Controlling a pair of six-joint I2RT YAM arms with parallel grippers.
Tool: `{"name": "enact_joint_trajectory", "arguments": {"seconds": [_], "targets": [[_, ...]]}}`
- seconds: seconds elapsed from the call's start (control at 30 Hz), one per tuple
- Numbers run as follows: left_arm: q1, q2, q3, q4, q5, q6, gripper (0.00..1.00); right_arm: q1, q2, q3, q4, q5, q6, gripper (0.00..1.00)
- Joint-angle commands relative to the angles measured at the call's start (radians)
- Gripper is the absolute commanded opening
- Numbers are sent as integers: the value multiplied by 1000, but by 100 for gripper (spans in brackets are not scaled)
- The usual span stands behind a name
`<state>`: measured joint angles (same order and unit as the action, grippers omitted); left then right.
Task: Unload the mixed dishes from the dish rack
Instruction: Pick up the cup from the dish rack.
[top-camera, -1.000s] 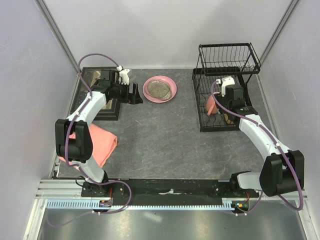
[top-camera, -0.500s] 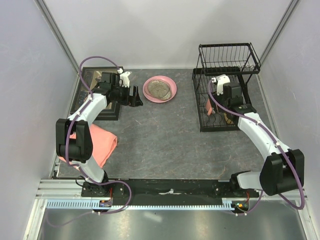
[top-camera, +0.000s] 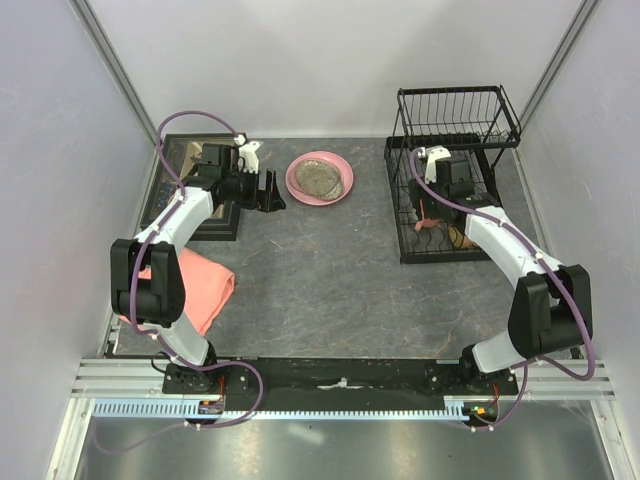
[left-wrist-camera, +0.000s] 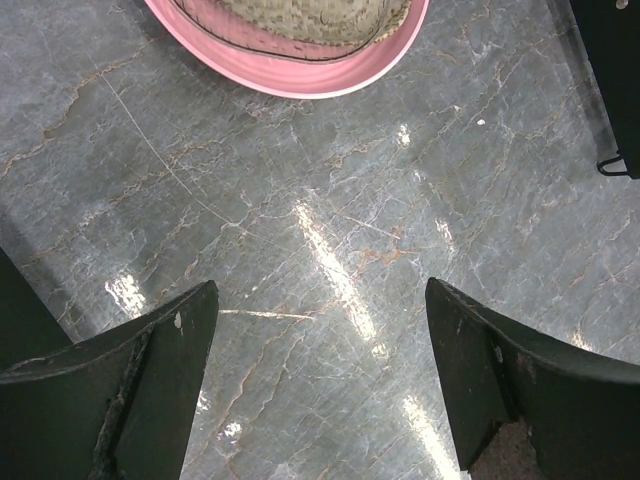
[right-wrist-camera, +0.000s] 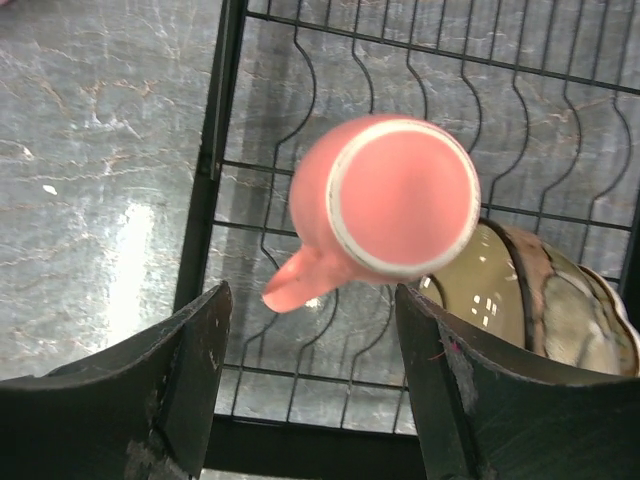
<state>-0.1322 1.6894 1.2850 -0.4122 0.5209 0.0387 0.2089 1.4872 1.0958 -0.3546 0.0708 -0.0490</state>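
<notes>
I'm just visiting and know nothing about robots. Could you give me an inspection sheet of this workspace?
Surface: grey marbled table, glossy.
Job's things: speckled plate sits on pink plate on the table; mug and bowl in the black rack.
Clutter: pink cloth and dark tray at left.
Pincers: left pincer open over bare table; right pincer open above the mug.
Cables: purple cables loop along both arms.
Surroundings: pale walls.
</notes>
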Motion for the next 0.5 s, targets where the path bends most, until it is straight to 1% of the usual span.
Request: {"name": "enact_joint_trajectory", "arguments": {"seconds": [0.0, 0.47], "targets": [[-1, -36, -10, 33, -19, 32, 90, 3, 38, 61, 8, -20, 40, 73], [-1, -16, -18, 47, -4, 36, 90, 1, 137, 61, 54, 43, 18, 70]]}}
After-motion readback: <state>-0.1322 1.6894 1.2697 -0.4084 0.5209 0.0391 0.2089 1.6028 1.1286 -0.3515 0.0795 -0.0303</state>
